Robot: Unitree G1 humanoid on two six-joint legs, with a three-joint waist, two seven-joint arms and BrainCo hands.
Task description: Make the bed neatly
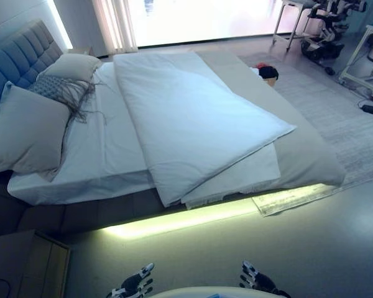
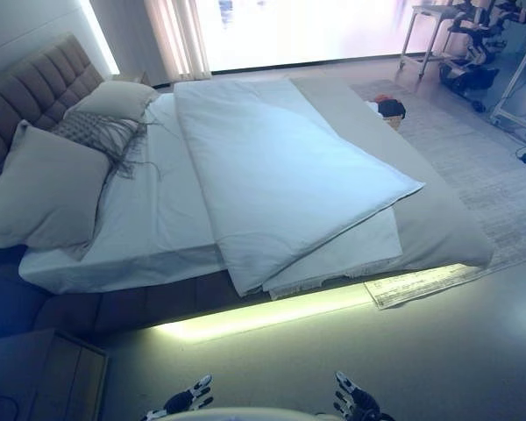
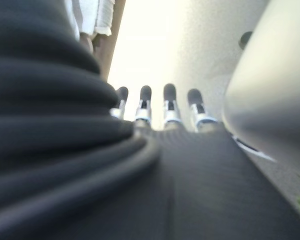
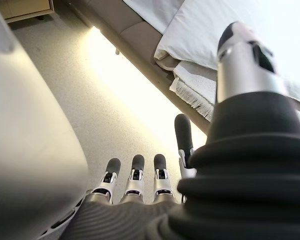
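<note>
A white duvet (image 1: 193, 118) lies askew on the bed (image 1: 74, 217), folded over so one corner (image 1: 168, 200) hangs off the near side. A fringed blanket (image 1: 242, 174) shows under it, and a grey cover (image 1: 298, 149) lies along the foot. Three pillows sit at the head: a large grey one (image 1: 25, 130), a patterned fringed one (image 1: 59, 90) and another grey one (image 1: 74, 65). My left hand (image 1: 133, 285) and right hand (image 1: 256, 280) hang low over the floor in front of the bed, both open and empty, away from the bedding.
A wooden nightstand (image 1: 28, 261) stands at my near left. A light strip glows under the bed's edge (image 1: 180, 220). A rug (image 1: 342, 124) lies beyond the foot, with a basket (image 1: 267, 73), metal tables (image 1: 367, 56) and equipment at the far right.
</note>
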